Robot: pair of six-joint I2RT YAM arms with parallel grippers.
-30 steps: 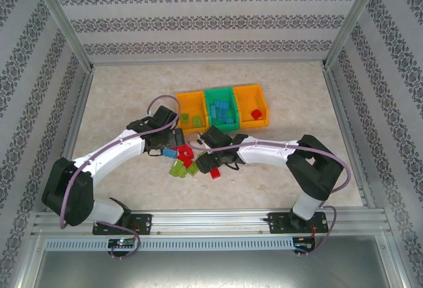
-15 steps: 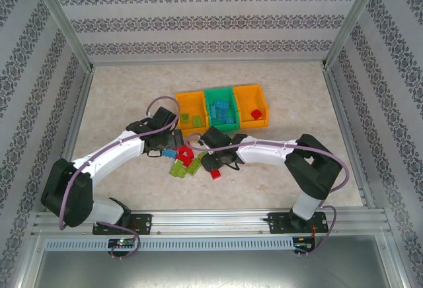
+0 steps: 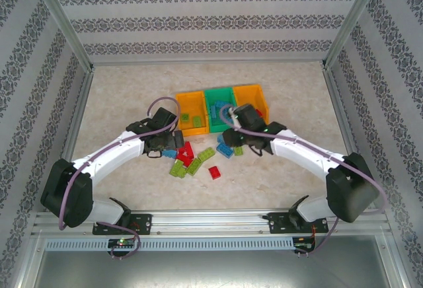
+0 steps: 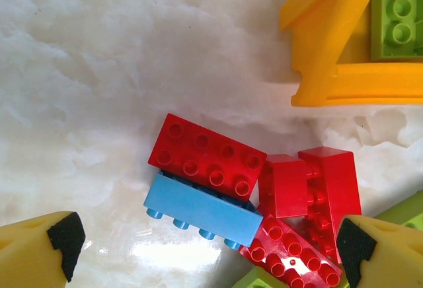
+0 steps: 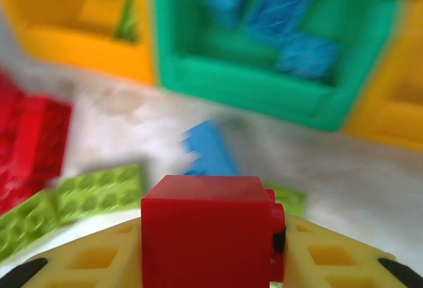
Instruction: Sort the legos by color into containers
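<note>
My right gripper [image 5: 210, 248] is shut on a red lego [image 5: 206, 230] and holds it above the table, just in front of the containers: a green bin [image 5: 264, 80] with blue legos, flanked by two orange bins [image 5: 79, 37] [image 5: 390, 119]. From above, that right gripper [image 3: 232, 140] hangs near the green bin [image 3: 219, 94]. My left gripper [image 4: 211, 252] stands open low over a heap of legos, with a light blue lego [image 4: 201, 210] and a red lego [image 4: 208, 156] between its fingers [image 4: 65, 240]. From above, the left gripper [image 3: 168, 146] is at the heap's left edge.
More red legos [image 4: 314, 182], lime green legos [image 3: 180, 167] and one red lego [image 3: 215, 172] lie loose in front of the bins. A blue lego [image 5: 210, 150] lies below my right gripper. The left orange bin [image 4: 330, 43] holds a green lego [image 4: 396, 10]. Patterned walls enclose the table.
The right gripper has closed on a red lego, lifted it out of the heap and swung right and back toward the bins. The left gripper has stayed open over the heap.
</note>
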